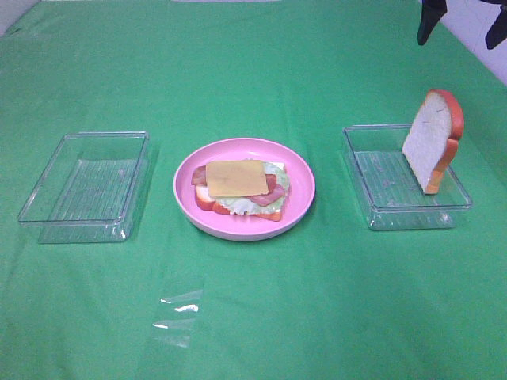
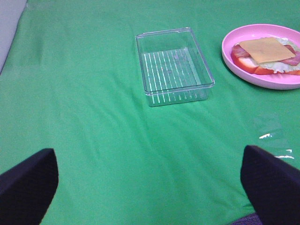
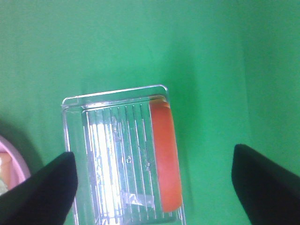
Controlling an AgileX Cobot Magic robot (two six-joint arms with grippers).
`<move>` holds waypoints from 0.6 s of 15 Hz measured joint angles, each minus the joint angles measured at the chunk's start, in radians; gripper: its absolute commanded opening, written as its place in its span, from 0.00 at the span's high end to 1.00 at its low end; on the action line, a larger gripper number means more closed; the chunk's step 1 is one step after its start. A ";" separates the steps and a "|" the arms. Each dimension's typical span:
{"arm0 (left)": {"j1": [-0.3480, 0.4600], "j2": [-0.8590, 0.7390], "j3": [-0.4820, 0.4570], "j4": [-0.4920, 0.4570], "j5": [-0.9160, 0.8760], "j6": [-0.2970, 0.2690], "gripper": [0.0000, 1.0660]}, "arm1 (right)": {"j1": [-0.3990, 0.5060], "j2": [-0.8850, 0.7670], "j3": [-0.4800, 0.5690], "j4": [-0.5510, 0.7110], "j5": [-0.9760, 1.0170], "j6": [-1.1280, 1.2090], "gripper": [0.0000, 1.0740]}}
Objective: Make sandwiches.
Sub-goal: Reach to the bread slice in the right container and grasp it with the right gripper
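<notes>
A stack of white bread, pale lettuce, red-brown bacon and a yellow cheese square (image 1: 236,178) lies on the round pink plate (image 1: 242,231) at the table's middle. A second bread slice (image 1: 432,138) stands on edge in the right clear tray (image 1: 408,214), leaning on its outer wall. The right wrist view shows this slice's orange crust (image 3: 166,154). My right gripper (image 1: 463,24) hangs open high above that tray, its fingertips (image 3: 42,192) spread wide and empty. The left gripper (image 2: 150,192) is open and empty over bare cloth, short of the left tray (image 2: 173,65) and the stack (image 2: 267,51).
The left clear tray (image 1: 79,222) holds nothing. A scrap of clear plastic film (image 1: 178,317) lies on the green cloth in front of the plate. A white wall edge shows at the back right.
</notes>
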 measured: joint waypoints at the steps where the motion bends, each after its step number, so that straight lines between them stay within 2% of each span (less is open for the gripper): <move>1: 0.000 0.000 0.000 0.000 0.000 0.000 0.08 | -0.006 0.013 0.000 0.000 0.001 -0.011 0.20; 9: 0.000 0.000 0.000 0.000 0.000 0.000 0.08 | -0.006 0.089 0.000 0.006 0.001 -0.019 0.20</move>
